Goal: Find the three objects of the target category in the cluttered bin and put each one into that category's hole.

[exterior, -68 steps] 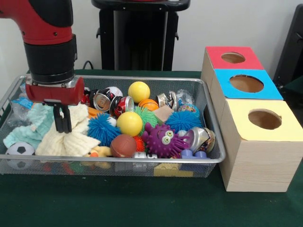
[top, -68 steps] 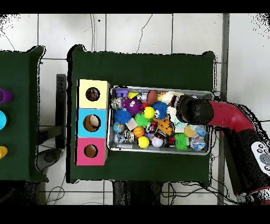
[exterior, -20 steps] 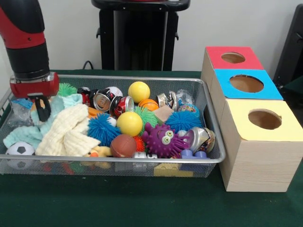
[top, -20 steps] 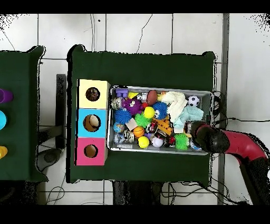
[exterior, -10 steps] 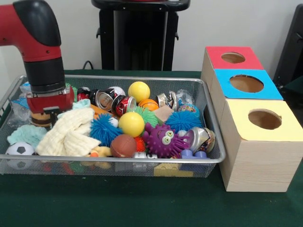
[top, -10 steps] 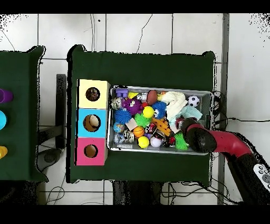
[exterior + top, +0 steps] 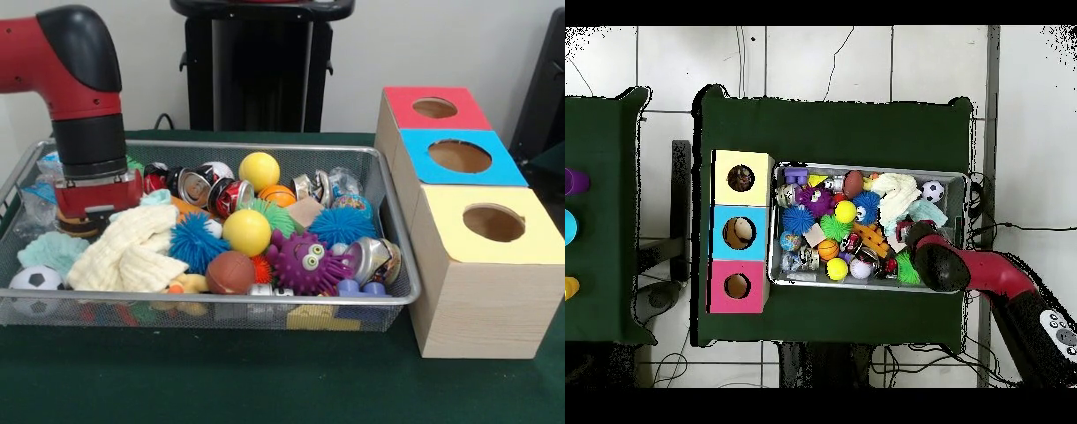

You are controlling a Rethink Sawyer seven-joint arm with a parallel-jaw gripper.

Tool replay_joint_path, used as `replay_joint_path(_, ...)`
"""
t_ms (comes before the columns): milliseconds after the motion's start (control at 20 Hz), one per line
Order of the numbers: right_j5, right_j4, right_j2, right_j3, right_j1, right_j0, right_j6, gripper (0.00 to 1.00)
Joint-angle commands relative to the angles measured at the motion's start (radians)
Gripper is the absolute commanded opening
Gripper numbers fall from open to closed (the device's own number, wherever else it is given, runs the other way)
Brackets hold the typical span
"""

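Observation:
The wire bin is packed with toys: two yellow balls, crushed cans, blue spiky balls, a purple monster ball, a brown football and a soccer ball. My gripper is lowered into the bin's left end, its lower part hidden behind a cream cloth. From overhead, the gripper covers the bin's right end. Three boxes stand beside the bin, each with a round hole: red, blue, yellow.
A mint cloth lies by the bin's left wall, with clear plastic wrappers behind it. In the overhead view the boxes line the bin's left side. Green felt covers the table. A second table stands at the left.
The gripper shifted a little to the right and sank lower into the left end of the bin. The mint cloth still lies by the left wall.

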Motion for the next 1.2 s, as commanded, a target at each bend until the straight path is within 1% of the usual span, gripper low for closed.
replay_joint_path(50, -0.122, -0.034, -0.054, 0.086, 0.125, 0.062, 0.123, 0.00)
replay_joint_path(150, -0.133, -0.025, -0.054, 0.108, 0.130, 0.051, 0.125, 0.00)
replay_joint_path(250, -0.153, -0.021, -0.064, 0.135, 0.120, 0.052, 0.133, 0.00)
replay_joint_path(400, -0.223, -0.013, -0.108, 0.182, 0.085, 0.085, 0.175, 0.00)
replay_joint_path(600, -0.267, 0.021, -0.150, 0.228, 0.062, 0.111, 0.196, 0.00)
replay_joint_path(850, -0.276, 0.046, -0.152, 0.246, 0.086, 0.091, 0.176, 0.00)
replay_joint_path(1200, -0.298, 0.053, -0.153, 0.251, 0.128, 0.067, 0.158, 0.00)
